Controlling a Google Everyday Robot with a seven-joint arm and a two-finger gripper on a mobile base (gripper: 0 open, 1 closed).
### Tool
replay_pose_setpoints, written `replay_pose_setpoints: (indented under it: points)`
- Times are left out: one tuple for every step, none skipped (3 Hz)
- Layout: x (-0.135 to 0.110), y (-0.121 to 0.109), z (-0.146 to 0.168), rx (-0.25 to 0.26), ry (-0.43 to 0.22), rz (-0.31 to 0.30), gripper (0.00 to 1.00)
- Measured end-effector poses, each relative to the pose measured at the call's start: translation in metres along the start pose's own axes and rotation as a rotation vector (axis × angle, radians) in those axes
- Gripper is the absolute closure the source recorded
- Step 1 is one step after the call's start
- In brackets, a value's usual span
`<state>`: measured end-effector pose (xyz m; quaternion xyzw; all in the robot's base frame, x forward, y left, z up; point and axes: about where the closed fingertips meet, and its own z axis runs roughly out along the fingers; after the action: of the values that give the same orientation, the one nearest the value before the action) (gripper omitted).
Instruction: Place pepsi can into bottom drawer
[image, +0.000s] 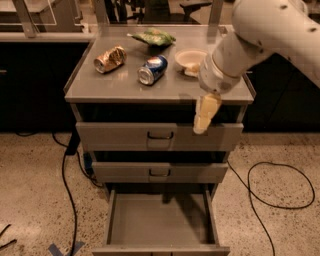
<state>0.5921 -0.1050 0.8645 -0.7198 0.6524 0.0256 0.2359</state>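
Your cream gripper (202, 122) hangs before the top drawer (125, 136) front; how open, I cannot tell. Blue pepsi can (152, 69) lies atop the grey metal cabinet (115, 87); grey bottom drawer (160, 220) stands open.

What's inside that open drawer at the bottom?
Only bare grey floor shows in the bottom drawer; its rear is hidden under the cabinet. The pepsi can lies on top, the gripper hangs before the top drawer.
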Motion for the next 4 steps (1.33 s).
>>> replay_pose_setpoints:
  points:
    - [-0.023, -0.043, 0.023, -0.004, -0.038, -0.072, 0.0]
    - [-0.051, -0.084, 0.054, -0.013, -0.092, -0.137, 0.0]
    - [-0.051, -0.085, 0.055, -0.014, -0.092, -0.139, 0.0]
    - [-0.052, -0.103, 0.06, -0.004, -0.1, -0.204, 0.0]
